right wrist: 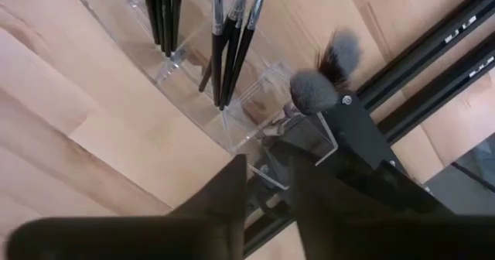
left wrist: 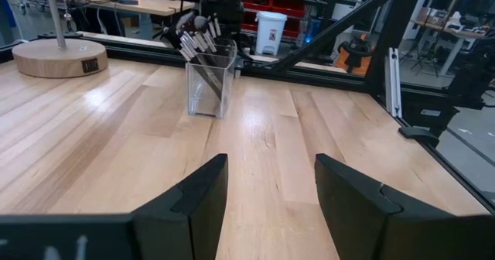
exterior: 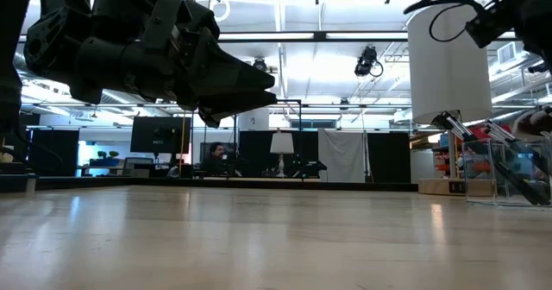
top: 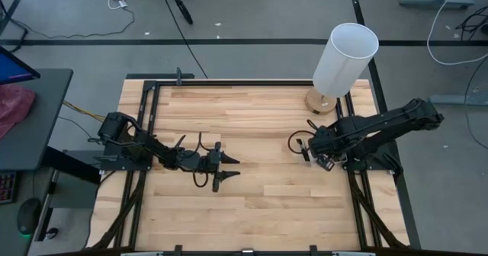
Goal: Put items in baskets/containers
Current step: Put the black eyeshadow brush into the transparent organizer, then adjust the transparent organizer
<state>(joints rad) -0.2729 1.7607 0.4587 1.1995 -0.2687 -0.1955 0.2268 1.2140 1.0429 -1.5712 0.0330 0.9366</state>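
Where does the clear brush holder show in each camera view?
High view: hidden under the right gripper.
Low view: clear holder at far right, beside the white cylinder.
Left wrist view: upper centre, brushes sticking out.
Right wrist view: upper middle.
Shared landmark: the cylinder's round wooden base.

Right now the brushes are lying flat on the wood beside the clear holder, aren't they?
Not quite. The brushes stand inside the clear holder, leaning against its walls, not lying flat beside it. The right wrist view and the left wrist view both show this.
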